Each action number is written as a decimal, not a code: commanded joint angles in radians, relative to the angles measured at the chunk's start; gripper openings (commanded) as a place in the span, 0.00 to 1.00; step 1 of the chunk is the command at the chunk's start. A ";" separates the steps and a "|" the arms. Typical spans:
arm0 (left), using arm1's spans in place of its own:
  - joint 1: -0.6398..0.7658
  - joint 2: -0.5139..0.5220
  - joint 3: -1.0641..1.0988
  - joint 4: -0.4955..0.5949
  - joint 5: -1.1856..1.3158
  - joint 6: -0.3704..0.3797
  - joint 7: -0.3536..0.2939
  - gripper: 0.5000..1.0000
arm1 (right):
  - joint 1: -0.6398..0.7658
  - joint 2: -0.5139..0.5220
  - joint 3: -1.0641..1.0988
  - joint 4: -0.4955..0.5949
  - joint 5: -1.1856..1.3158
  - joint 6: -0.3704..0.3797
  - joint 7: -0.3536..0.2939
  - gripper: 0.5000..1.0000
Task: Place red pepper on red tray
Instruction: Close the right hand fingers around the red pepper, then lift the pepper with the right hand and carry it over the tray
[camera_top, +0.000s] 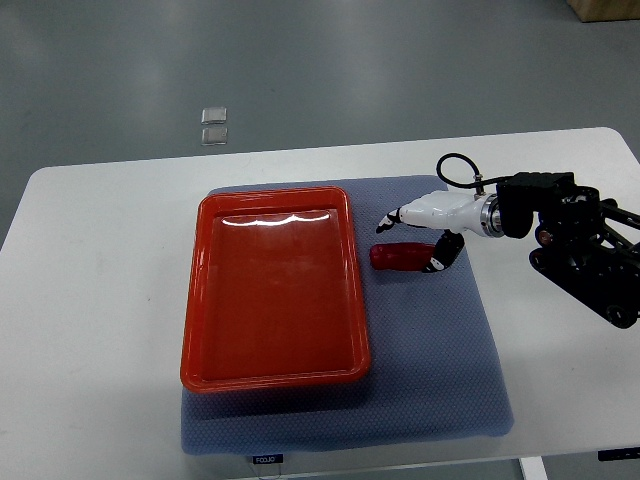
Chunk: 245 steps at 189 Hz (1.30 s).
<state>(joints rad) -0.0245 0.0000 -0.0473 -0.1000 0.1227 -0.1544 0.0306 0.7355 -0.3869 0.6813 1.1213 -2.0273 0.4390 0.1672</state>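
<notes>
A long red pepper (398, 257) lies on the blue-grey mat, just right of the red tray (200, 300). The tray is a shallow rectangle with nothing in it. My right hand (418, 240), white with dark fingertips, comes in from the right edge and hovers over the pepper. Its upper fingers (390, 219) point left above the pepper, and the thumb (441, 256) curls down at the pepper's right end. The fingers are spread around the pepper without closing on it. The left arm does not show.
The blue-grey mat (440, 370) covers the middle of a white table (90, 300). The right arm's black links (585, 260) lie over the table's right side. Two small clear squares (214, 124) sit on the grey floor beyond the table.
</notes>
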 joint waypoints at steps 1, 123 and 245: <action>0.000 0.000 0.000 0.000 0.000 -0.001 0.000 1.00 | -0.004 0.002 -0.002 0.000 -0.013 0.003 0.002 0.63; 0.000 0.000 0.000 0.000 0.000 -0.001 0.000 1.00 | -0.011 0.000 0.011 -0.005 -0.062 -0.003 0.000 0.01; 0.000 0.000 0.000 0.000 0.000 -0.001 0.000 1.00 | 0.122 0.051 0.057 0.014 0.067 -0.002 -0.015 0.00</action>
<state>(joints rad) -0.0246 0.0000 -0.0473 -0.0997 0.1227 -0.1547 0.0306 0.8251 -0.3781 0.7501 1.1273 -1.9610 0.4323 0.1535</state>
